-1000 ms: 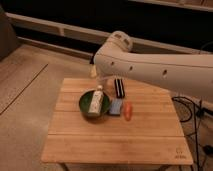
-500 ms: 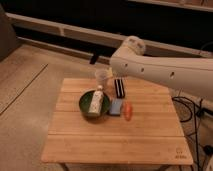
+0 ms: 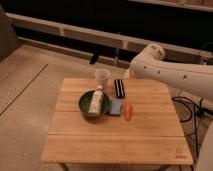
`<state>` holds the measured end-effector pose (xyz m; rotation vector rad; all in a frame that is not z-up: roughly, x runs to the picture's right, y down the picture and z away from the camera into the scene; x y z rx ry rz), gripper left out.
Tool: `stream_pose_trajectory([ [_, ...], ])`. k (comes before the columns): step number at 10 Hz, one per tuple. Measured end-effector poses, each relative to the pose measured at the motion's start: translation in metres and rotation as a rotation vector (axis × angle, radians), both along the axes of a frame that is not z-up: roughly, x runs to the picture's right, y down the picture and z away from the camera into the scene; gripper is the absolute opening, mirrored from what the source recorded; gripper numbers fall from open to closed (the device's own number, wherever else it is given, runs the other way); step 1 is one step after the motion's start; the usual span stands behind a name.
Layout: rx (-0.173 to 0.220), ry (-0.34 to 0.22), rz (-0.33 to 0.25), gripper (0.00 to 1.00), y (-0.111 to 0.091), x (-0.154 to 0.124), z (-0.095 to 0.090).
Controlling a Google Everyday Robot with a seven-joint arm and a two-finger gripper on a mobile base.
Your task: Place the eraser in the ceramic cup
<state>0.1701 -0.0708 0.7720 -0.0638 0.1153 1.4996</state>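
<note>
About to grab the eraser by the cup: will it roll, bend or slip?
The eraser is a flat-sided block lying on the table, so it probably won't roll. Small and stubby, it is likely light and stiff. The cup stands close beside it; a sideways shove might knock it. The gripper is over the table's far edge, near the eraser.

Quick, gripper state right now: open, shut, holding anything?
Gripper: cannot be told; it does not show, only the arm over the table's far edge. The eraser lies on the table beside the cup.
</note>
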Motion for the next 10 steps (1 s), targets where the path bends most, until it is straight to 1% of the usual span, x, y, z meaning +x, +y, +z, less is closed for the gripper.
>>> stream_pose_trajectory([
  [2,0.000,-0.007,-0.004,0.65,0.000,-0.006,0.001],
  [4,-0.003,-0.008,-0.001,0.65,0.001,-0.005,0.000],
  [5,0.006,-0.009,-0.001,0.65,-0.001,-0.005,-0.001],
  [6,0.023,-0.012,0.011,0.65,-0.006,-0.004,0.000],
  [7,0.045,-0.027,0.032,0.65,-0.013,-0.003,0.007],
  [8,0.071,-0.056,0.044,0.65,-0.024,-0.007,0.018],
  [10,0.105,-0.115,0.020,0.65,-0.039,-0.020,0.046],
])
